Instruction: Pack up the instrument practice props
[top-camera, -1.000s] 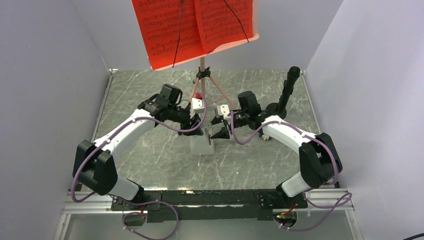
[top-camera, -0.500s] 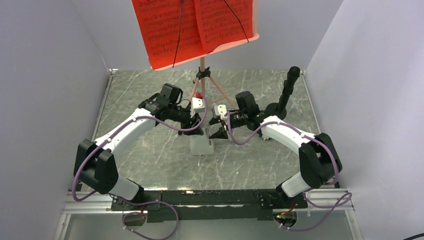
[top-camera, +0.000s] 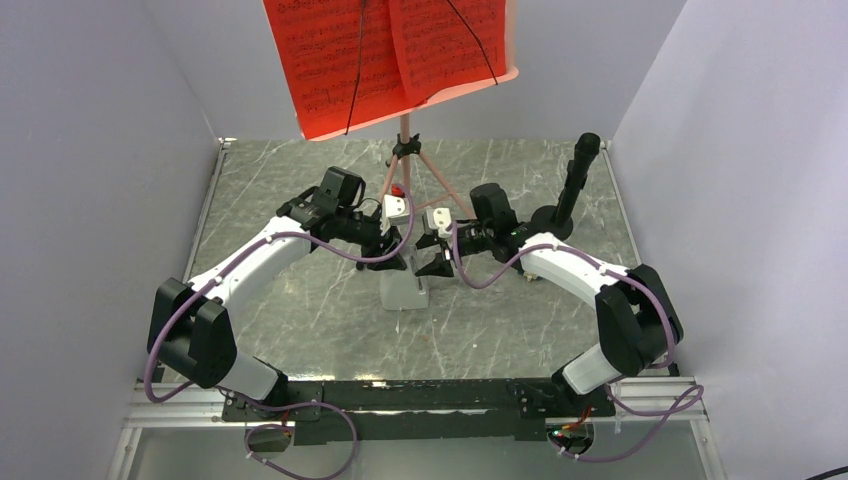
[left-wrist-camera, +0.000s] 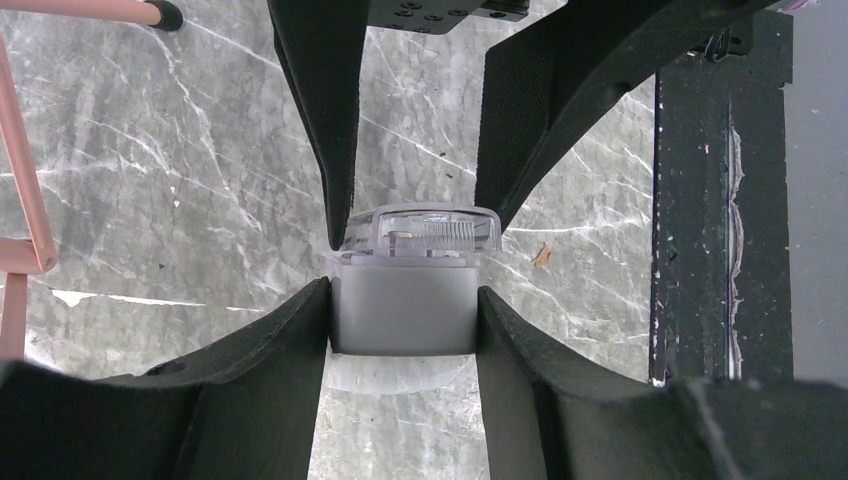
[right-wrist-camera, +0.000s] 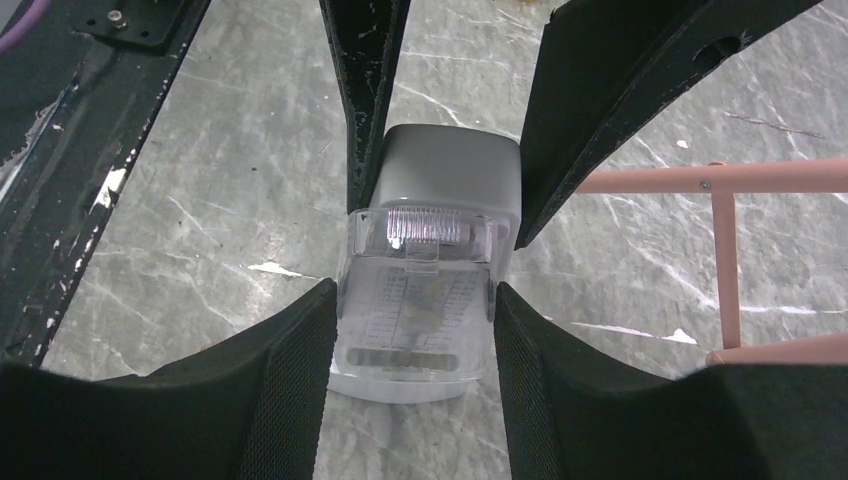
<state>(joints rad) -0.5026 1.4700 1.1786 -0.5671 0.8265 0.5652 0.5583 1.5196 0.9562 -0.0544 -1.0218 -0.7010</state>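
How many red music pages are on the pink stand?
2: the left red page and right red page, side by side on the pink stand; more may hide behind.

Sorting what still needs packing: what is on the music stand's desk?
Red sheet-music pages lie on the music stand, crossed by thin black holder wires. They cover the desk itself; only its pink lower lip shows.

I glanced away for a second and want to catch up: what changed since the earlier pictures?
The right hand edged slightly left, closer around the metronome. Nothing was newly taken hold of or let go. The left hand, the metronome, the music stand and the sheet music stayed put.
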